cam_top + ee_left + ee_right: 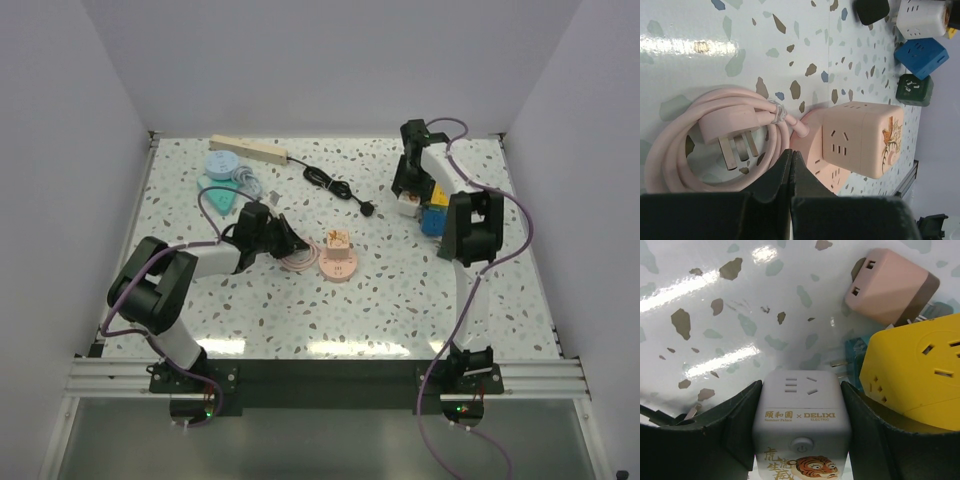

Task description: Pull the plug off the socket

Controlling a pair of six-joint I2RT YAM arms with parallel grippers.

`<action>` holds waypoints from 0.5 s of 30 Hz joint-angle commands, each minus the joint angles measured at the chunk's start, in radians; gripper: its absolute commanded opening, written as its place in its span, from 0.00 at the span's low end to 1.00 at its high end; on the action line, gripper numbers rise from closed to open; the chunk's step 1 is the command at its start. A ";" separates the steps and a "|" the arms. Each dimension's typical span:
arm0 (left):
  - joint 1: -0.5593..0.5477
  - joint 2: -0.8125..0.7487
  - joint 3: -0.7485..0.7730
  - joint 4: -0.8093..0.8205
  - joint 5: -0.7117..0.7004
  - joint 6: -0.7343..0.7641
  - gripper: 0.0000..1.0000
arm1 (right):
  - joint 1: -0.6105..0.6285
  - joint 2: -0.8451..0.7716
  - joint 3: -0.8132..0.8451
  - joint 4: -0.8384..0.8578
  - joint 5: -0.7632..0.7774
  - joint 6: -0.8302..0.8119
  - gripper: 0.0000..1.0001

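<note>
Left jaws: pressed together, nothing held, beside the coiled pink cord.
Right jaws: clamped on white tiger-print cube socket.
Beige power strip: far left on surface.

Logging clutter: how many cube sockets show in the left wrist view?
4 for sure: the pink cube nearest, then the white cube, blue cube and dark green cube grouped at upper right. A yellow sliver at the edge may be a fifth.
</note>
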 commanded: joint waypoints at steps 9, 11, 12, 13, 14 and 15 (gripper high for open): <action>0.007 -0.008 0.047 -0.034 0.023 0.069 0.00 | -0.030 -0.204 -0.014 0.051 -0.051 -0.029 0.99; 0.007 -0.011 0.058 -0.048 0.015 0.080 0.02 | -0.028 -0.242 0.006 0.011 -0.077 -0.034 0.99; 0.007 -0.011 0.061 -0.050 0.012 0.080 0.03 | -0.024 -0.256 0.006 0.000 -0.094 -0.043 0.99; 0.007 -0.011 0.064 -0.053 0.011 0.083 0.04 | -0.016 -0.272 -0.008 -0.006 -0.141 -0.052 0.99; 0.007 -0.009 0.065 -0.057 0.009 0.083 0.04 | 0.019 -0.308 -0.019 -0.005 -0.151 -0.072 0.99; 0.007 -0.009 0.065 -0.057 0.006 0.083 0.04 | 0.045 -0.322 -0.026 -0.006 -0.152 -0.083 0.99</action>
